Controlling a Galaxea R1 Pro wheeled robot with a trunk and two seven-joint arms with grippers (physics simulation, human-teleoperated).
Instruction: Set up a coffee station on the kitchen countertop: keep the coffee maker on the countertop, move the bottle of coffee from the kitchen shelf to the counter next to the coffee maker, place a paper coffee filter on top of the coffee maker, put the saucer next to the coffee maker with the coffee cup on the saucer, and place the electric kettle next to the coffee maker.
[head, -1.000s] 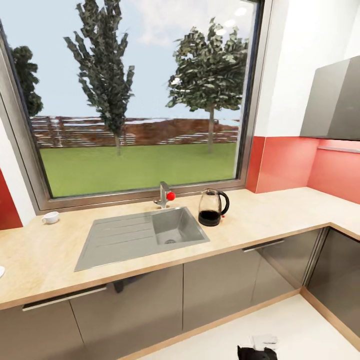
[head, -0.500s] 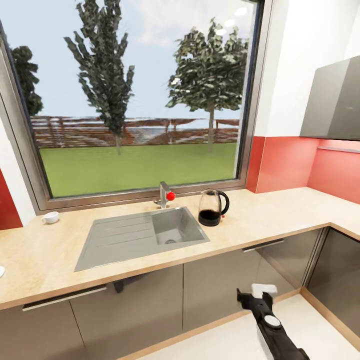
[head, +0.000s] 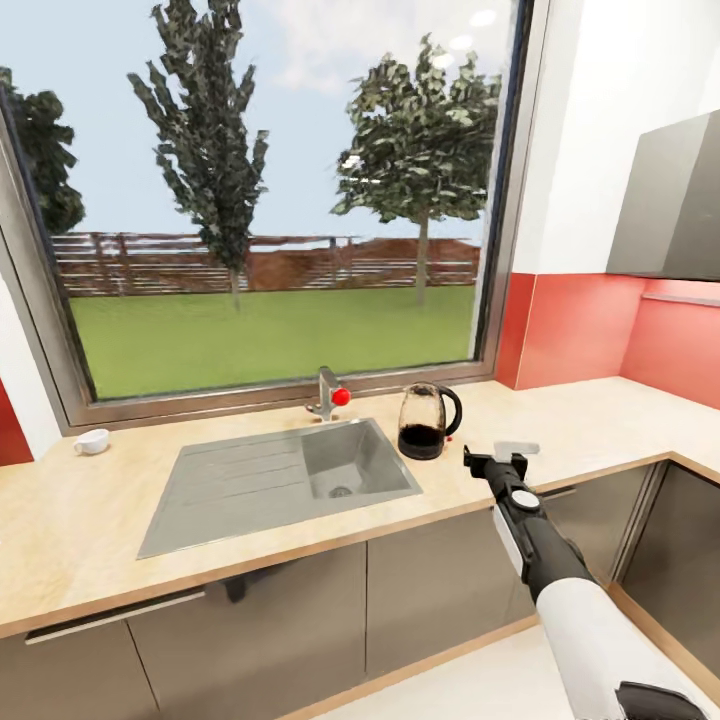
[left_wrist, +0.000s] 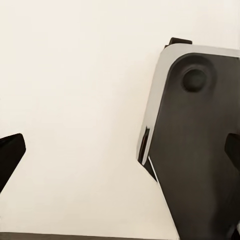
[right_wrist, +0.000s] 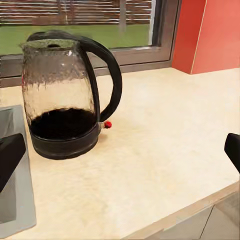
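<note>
I am holding my right end effector (head: 497, 459) out over the near edge of the surface (head: 90, 530), its fingers spread wide and gripping nothing. The electric kettle (head: 428, 422) is standing upright just to its far left, beside the sink (head: 245, 480), handle turned toward the right. From here I am risking a knock: the glass body looks tall and smooth, so a finger brushing it before closing could tip it or push it toward the basin, and missing the handle would leave a poor hold. The coffee cup (head: 91, 442) is sitting far left by the window. I am reading no brand, label or writing anywhere.
</note>
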